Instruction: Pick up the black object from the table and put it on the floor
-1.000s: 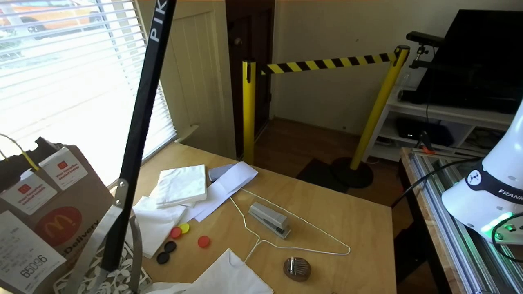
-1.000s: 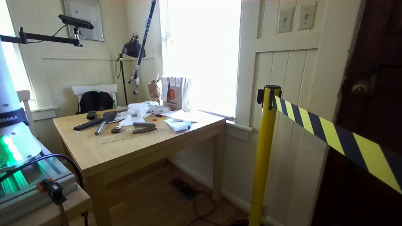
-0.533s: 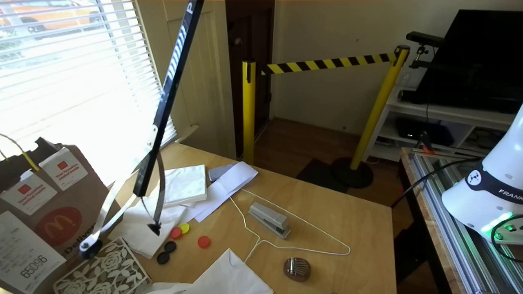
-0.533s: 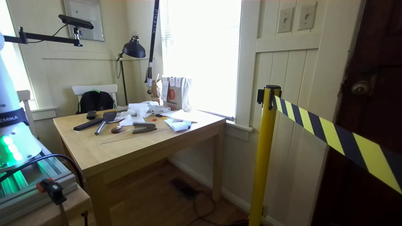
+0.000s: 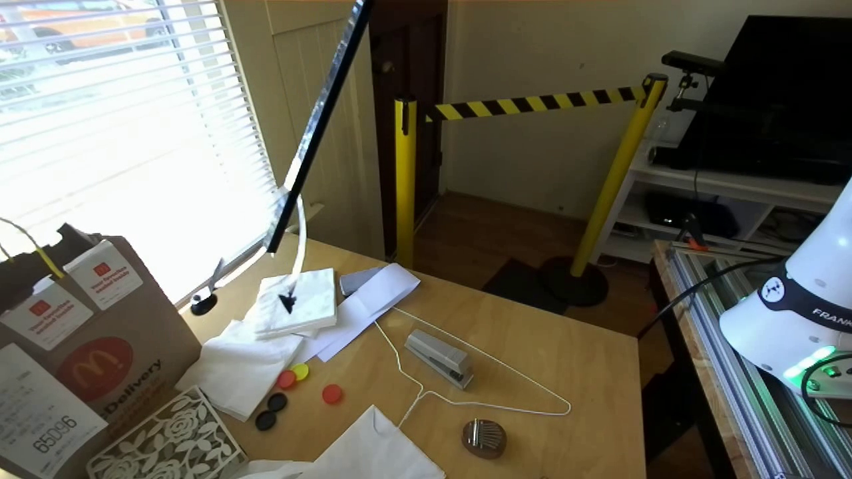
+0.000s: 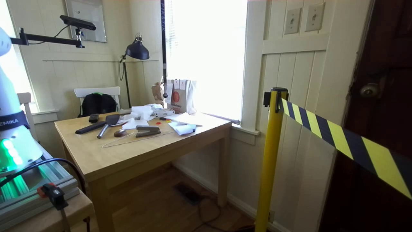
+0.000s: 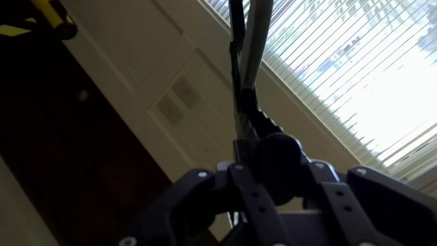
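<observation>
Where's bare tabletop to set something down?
Free: table between hanger and the edge facing the arm; also the strip between the hanger's long side and the adjoining edge. Crowded: by the delivery bag, with napkins and caps.

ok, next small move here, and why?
Probably carry the black pole sideways past the table, toward the striped tape, before lowering: in an exterior view its claw tip lines up with the napkins and seems to hang above them, while floor shows beyond the table's edge. The jaws look shut on the pole.
</observation>
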